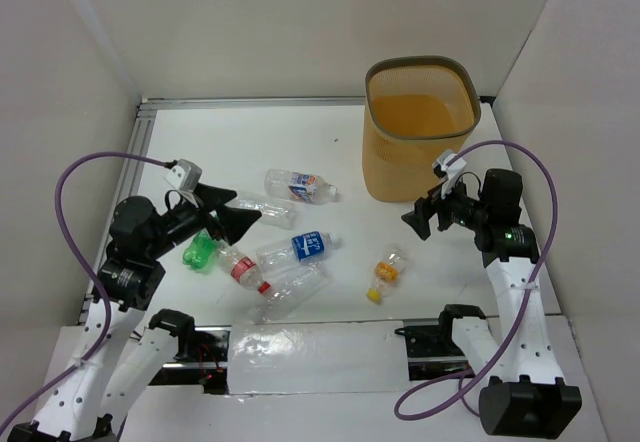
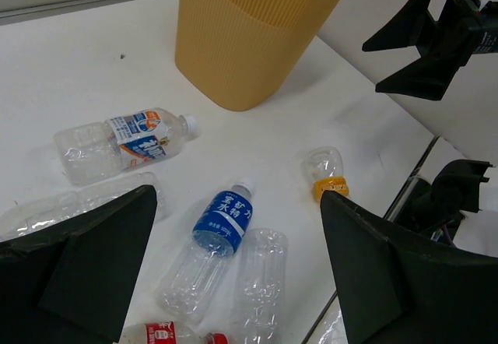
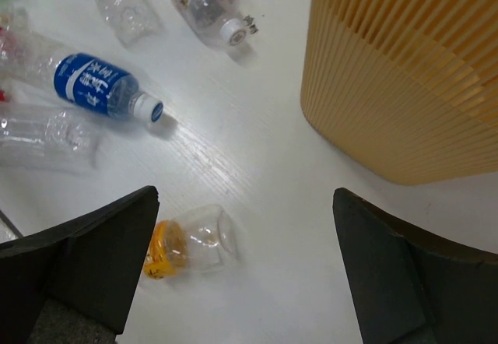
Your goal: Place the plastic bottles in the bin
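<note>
Several plastic bottles lie on the white table. A blue-label bottle (image 1: pixel 300 247) (image 2: pixel 222 227), a crushed clear bottle (image 1: pixel 290 292), a red-label bottle (image 1: pixel 240 267) and a green bottle (image 1: pixel 200 252) lie in front of the left arm. A blue-white-orange label bottle (image 1: pixel 298 186) lies further back. A small orange-label bottle (image 1: pixel 385 274) (image 3: pixel 191 247) lies apart to the right. The yellow-orange bin (image 1: pixel 410 162) (image 3: pixel 405 79) stands upright at the back right. My left gripper (image 1: pixel 232 214) (image 2: pixel 237 196) is open and empty above the bottle cluster. My right gripper (image 1: pixel 428 214) (image 3: pixel 245 194) is open and empty beside the bin, above the orange-label bottle.
Another clear bottle (image 1: pixel 255 205) lies beside the left gripper's fingers. White walls enclose the table on three sides. A metal rail runs along the table's back edge (image 1: pixel 250 102). Crinkled plastic sheet (image 1: pixel 310 357) covers the near edge between the arm bases.
</note>
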Robot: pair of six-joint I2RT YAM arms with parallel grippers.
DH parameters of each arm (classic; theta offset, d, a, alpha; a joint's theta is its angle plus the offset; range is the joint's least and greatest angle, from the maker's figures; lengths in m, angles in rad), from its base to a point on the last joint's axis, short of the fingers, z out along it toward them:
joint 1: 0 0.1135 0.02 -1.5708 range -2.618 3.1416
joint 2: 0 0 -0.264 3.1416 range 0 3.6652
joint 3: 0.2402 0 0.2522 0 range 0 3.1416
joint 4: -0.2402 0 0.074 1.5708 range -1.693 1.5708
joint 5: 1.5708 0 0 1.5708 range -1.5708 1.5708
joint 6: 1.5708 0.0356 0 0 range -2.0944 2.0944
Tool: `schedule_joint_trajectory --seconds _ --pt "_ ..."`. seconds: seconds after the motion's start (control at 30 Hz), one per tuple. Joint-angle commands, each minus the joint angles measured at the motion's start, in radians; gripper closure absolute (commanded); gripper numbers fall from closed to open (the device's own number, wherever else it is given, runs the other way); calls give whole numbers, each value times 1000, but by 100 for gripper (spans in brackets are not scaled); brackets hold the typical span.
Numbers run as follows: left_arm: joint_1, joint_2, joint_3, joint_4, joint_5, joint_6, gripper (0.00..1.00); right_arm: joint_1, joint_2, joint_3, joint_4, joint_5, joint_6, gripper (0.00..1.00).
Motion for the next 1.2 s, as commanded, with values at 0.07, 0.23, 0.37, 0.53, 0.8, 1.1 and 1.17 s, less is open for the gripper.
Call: schedule_joint_trajectory --seconds 0.07,0.23,0.37,0.53,0.8,1.1,1.17 --pt "5 3 0 51 26 16 4 8 -2 26 -132 -98 -194 0" --pt "5 12 0 51 26 16 19 8 21 26 -147 -105 -185 0" --pt "5 21 0 51 36 16 47 17 9 26 -215 -179 -330 0" --pt "5 41 0 51 65 16 74 17 -26 8 -284 -228 -474 10" --pt "5 148 32 -4 88 16 16 160 -35 -100 -373 -253 -953 22" --pt "5 190 50 -31 97 16 14 506 58 -121 -212 86 -1006 6" --pt "5 190 50 -31 97 16 14 507 99 -130 -212 138 -1065 6"
